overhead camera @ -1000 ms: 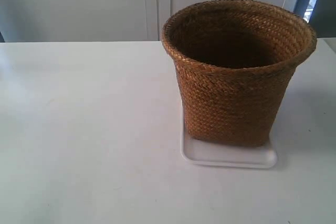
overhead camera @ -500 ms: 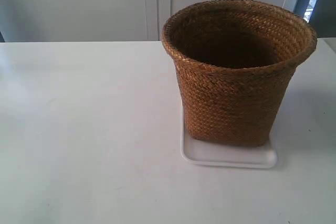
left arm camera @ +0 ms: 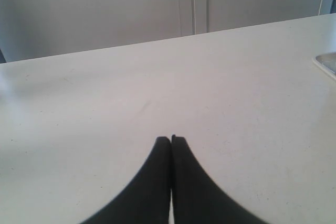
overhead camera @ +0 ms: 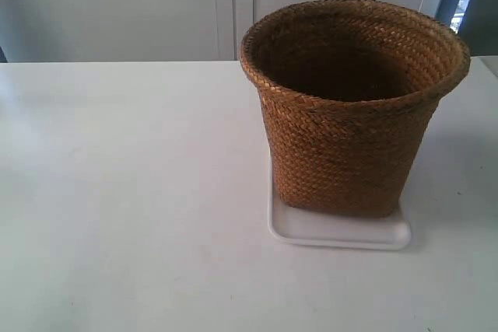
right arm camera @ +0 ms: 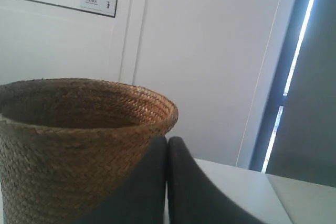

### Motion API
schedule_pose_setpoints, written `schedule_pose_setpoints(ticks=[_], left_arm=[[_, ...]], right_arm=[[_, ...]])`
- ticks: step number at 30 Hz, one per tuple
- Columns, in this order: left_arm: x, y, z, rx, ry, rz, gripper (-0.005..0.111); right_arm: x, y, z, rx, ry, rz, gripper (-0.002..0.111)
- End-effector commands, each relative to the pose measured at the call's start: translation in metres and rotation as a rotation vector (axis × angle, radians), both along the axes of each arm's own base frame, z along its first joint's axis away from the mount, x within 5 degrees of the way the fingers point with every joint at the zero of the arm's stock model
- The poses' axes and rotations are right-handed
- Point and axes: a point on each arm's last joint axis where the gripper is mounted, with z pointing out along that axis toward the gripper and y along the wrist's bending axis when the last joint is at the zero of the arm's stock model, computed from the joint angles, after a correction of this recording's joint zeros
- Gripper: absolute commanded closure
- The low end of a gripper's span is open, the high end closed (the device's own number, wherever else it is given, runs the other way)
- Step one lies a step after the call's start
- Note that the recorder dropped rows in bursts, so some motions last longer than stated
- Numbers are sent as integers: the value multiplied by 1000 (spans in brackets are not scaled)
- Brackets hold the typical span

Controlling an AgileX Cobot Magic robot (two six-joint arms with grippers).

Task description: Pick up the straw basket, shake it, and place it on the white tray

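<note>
The straw basket (overhead camera: 350, 106) stands upright on the white tray (overhead camera: 339, 231) at the exterior view's right; the tray's front and left rim show beneath the basket's base. Neither arm appears in the exterior view. In the right wrist view the basket (right arm camera: 68, 145) fills one side, and my right gripper (right arm camera: 167, 139) is shut and empty beside its wall, not holding it. My left gripper (left arm camera: 171, 139) is shut and empty above bare white table, with a corner of the tray (left arm camera: 328, 64) at the frame's edge.
The white table (overhead camera: 132, 192) stretches wide to the basket's left in the exterior view. Pale cabinet doors (overhead camera: 226, 5) run behind the table. A dark window frame (right arm camera: 310, 77) stands beyond the table's far corner.
</note>
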Motion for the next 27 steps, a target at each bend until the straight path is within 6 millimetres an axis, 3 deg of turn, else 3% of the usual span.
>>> schedule_pose_setpoints(ticks=[1,3,8,27], left_arm=[[0,0,-2,-14,3,1,107],[0,0,-2,-14,3,1,107],[0,0,-2,-14,3,1,107],[0,0,-2,-14,3,1,107]], right_arm=[[9,2,-28,24,-43,17,108],[12,2,-44,59,0,22,108],[14,1,-55,105,104,15,108],[14,1,-57,113,124,13,108]])
